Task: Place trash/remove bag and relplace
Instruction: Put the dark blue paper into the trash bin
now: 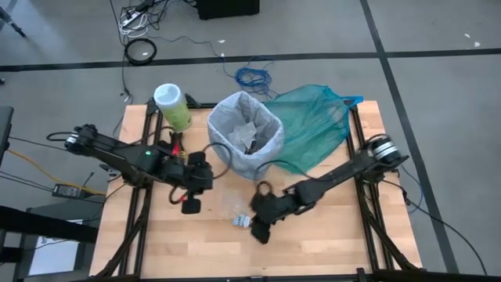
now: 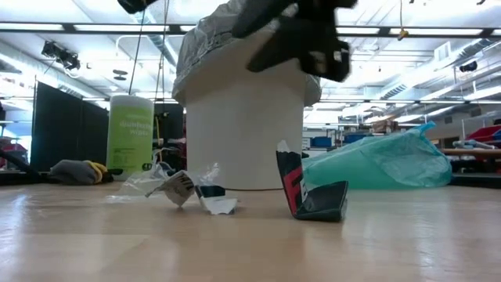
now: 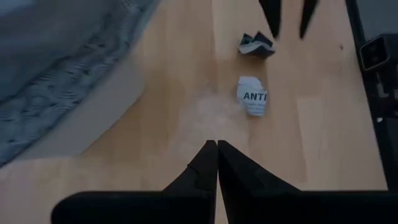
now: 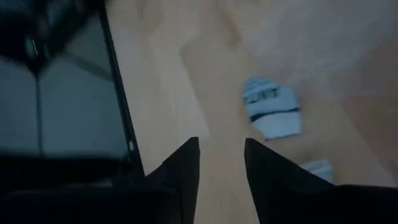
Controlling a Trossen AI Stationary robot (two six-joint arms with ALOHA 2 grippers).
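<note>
Left tool (image 3: 217,149) closed, right tool (image 4: 221,155) open near white scrap (image 3: 252,103) reading "ANTI".

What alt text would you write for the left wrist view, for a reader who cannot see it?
The left gripper hangs shut and empty over the wooden table, pointing at a crumpled white scrap printed "ANTI". Beyond it lies a dark wrapper, with the right gripper above it; the lined white bin stands alongside.

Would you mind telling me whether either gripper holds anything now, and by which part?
Nothing is held: the left gripper is shut on nothing, and the right gripper stands open above the wooden table.
</note>
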